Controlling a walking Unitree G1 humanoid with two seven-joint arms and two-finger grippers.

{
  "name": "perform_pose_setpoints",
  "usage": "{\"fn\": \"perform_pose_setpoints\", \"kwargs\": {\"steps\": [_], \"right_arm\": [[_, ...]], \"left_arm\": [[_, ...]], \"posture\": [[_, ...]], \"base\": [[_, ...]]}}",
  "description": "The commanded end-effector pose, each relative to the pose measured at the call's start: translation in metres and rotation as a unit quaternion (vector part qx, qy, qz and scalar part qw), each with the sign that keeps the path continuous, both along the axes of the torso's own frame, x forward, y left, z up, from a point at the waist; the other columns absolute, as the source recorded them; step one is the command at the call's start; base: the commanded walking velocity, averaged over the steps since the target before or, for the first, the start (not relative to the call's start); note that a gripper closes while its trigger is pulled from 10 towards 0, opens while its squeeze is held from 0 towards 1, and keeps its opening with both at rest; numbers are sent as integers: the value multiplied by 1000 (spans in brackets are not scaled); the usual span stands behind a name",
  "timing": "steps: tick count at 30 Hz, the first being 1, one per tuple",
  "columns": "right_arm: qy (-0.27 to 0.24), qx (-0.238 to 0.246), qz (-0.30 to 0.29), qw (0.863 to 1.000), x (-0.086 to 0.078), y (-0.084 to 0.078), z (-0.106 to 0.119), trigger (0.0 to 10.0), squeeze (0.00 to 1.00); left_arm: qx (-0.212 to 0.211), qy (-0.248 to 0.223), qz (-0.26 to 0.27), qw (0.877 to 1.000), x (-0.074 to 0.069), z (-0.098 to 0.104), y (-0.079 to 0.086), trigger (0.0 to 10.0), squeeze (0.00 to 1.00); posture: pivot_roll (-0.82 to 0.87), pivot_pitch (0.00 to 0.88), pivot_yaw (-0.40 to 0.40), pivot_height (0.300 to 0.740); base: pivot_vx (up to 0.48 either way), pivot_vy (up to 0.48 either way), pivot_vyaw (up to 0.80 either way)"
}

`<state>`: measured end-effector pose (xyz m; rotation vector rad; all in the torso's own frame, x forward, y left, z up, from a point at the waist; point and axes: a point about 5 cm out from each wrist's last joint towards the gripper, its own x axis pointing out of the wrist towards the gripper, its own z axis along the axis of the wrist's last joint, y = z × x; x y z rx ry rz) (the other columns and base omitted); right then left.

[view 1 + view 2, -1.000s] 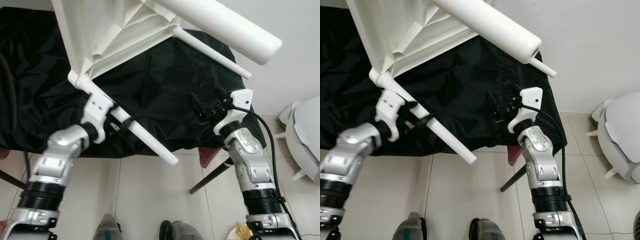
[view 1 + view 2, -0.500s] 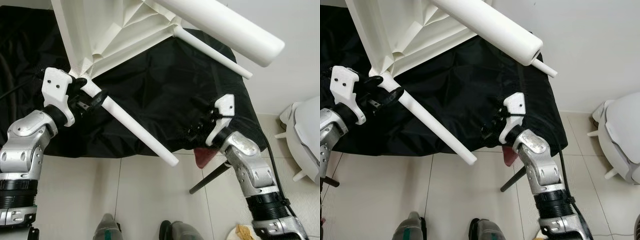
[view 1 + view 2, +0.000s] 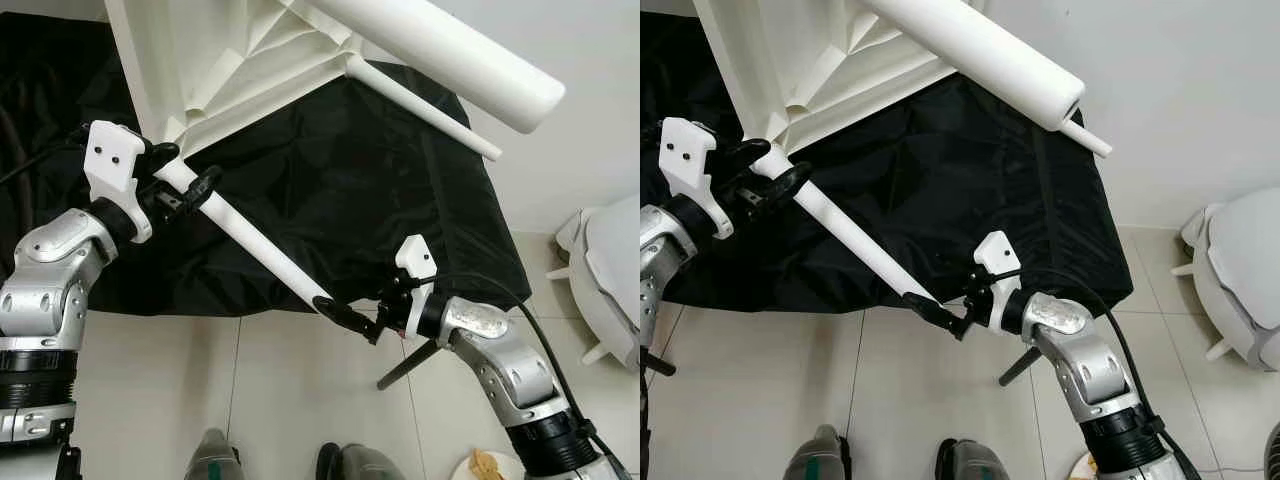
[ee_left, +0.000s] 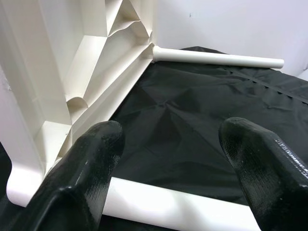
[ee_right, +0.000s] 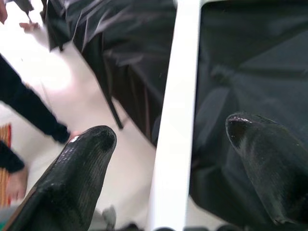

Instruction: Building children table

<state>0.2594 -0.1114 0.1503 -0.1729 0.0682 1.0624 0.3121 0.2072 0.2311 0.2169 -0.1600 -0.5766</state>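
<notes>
The white children's table (image 3: 230,60) lies tilted, underside toward me, on a black cloth. A thick white leg (image 3: 450,60) and a thin one (image 3: 425,110) stick out to the right. The near thin leg (image 3: 255,240) slants down off the table's corner, past the cloth's edge. My left gripper (image 3: 188,170) stands open at that leg's base, by the corner socket; in the left wrist view its fingers (image 4: 91,168) rest spread over the leg (image 4: 168,211). My right gripper (image 3: 345,318) is open at the leg's free end, and the leg (image 5: 175,120) runs between its fingers untouched.
The black cloth covers a folding table (image 3: 380,200) with a dark metal leg (image 3: 410,365) over pale floor tiles. A white rounded object (image 3: 610,270) stands at the right. My feet (image 3: 215,460) show below. A person's dark trouser legs are off to one side.
My right gripper has swung down and left from above the cloth to the free end of the near leg. The left gripper moved from mid-leg up to the base, then held there.
</notes>
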Motion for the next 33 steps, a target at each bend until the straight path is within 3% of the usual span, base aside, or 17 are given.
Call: {"fn": "perform_pose_setpoints", "kwargs": {"steps": [1,13,18,19,21,22,33], "right_arm": [[12,-21,13,1000,-6,0,-6,10000,0],[19,-132,-7,991,-9,-16,-26,10000,0],[19,-136,-24,990,-7,-16,-27,10000,0],[21,-136,-28,990,-6,-17,-27,8980,0],[21,-136,-28,990,-6,-17,-27,8980,0],[21,-140,-33,989,-4,-19,-28,0,0],[-11,-170,-108,979,23,-52,-20,0,0]], "left_arm": [[3,-2,-6,1000,2,2,-5,10000,0],[4,-13,-7,1000,4,9,-7,10000,0],[5,-15,-9,1000,4,9,-8,10000,0],[5,-15,-9,1000,5,9,-8,10000,0],[5,-15,-9,1000,5,9,-8,10000,0],[5,-15,-9,1000,5,10,-8,10000,0],[3,-21,-9,1000,3,13,-7,10000,0]], "posture": [[75,77,-85,740],[67,81,-86,740],[66,82,-86,740],[66,82,-86,740],[66,82,-86,740],[67,82,-87,740],[63,95,-89,740]], "base": [[0,0,0],[0,0,0],[0,0,0],[0,0,0],[0,0,0],[0,0,0],[0,0,0]]}}
